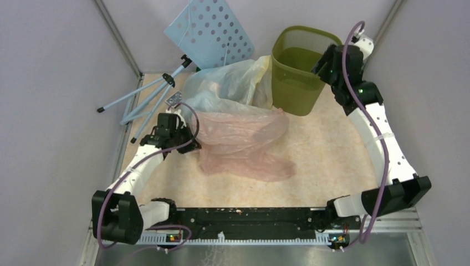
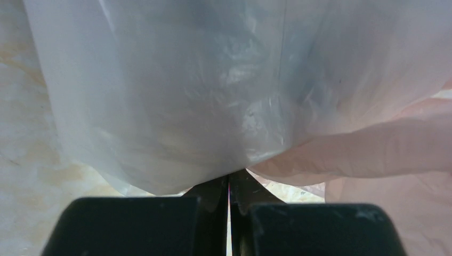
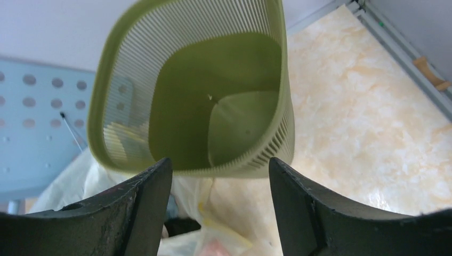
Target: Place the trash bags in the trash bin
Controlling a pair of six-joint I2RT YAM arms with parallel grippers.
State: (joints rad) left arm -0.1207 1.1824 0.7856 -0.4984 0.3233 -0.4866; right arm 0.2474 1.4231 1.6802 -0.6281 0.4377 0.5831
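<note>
A pale pink trash bag (image 1: 244, 138) lies spread over the middle of the table. Behind it are piled a clear-whitish bag (image 1: 213, 94) and a yellowish bag (image 1: 252, 75), which leans on the olive-green mesh trash bin (image 1: 306, 30). My left gripper (image 1: 191, 133) is at the pile's left edge. In the left wrist view it (image 2: 229, 178) is shut, with the whitish bag (image 2: 176, 106) and the pink bag (image 2: 373, 144) gathered at its tips. My right gripper (image 1: 324, 64) hangs open by the bin's right rim. In the right wrist view it (image 3: 219, 165) looks down into the bin (image 3: 192, 96), nothing between its fingers.
A light-blue perforated board (image 1: 210, 30) on a tripod stand (image 1: 149, 91) lies tipped at the back left, right behind the bags. Grey walls close in on both sides. The bin stands at the back right corner.
</note>
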